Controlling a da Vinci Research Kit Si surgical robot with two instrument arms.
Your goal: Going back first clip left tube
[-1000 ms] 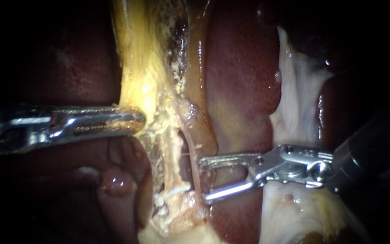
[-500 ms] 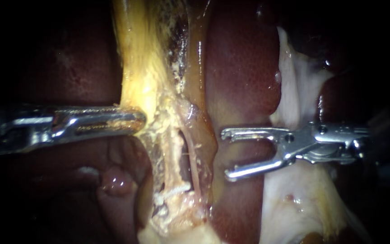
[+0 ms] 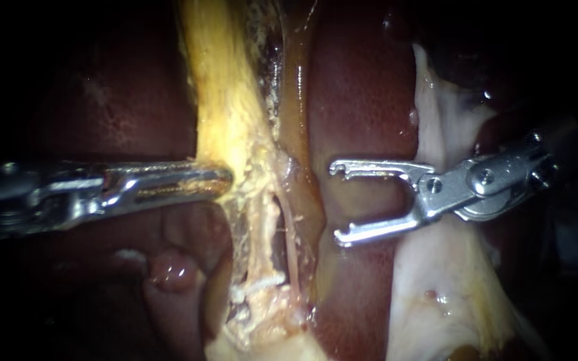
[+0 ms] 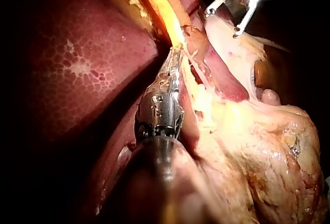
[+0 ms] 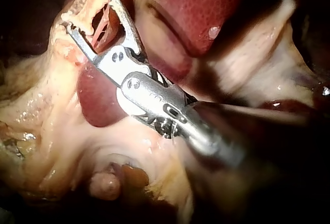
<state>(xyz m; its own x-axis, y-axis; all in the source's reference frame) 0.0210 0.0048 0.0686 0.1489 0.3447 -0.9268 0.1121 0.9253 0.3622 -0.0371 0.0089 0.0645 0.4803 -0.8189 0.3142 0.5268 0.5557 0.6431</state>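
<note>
My left instrument [image 3: 225, 179] comes in from the left, its jaws shut on a yellow band of tissue [image 3: 225, 100]; the left wrist view shows that grip [image 4: 174, 53] too. Below the grip, two thin pale tubes run down side by side, the left tube [image 3: 260, 227] and the right tube [image 3: 291, 230]. A small whitish band [image 3: 259, 283], possibly a clip, crosses the left tube's lower end. My right instrument [image 3: 336, 202] stands right of the tubes, clear of them. Its jaws are wide open and empty, as in its own wrist view [image 5: 87, 11] and beyond my left instrument [image 4: 221, 24].
Dark red liver [image 3: 362, 100] lies behind my right instrument's jaws and to the left [image 4: 87, 64]. An amber strip [image 3: 296, 100] runs beside the yellow band. Pale white tissue [image 3: 436, 134] lies under my right instrument's wrist. Lumpy yellowish fat [image 4: 268, 146] lies beside my left instrument.
My right instrument has drawn back to the right from the tubes, its open jaws now off them and raised slightly. The left instrument and its yellow band shifted a little right.
</note>
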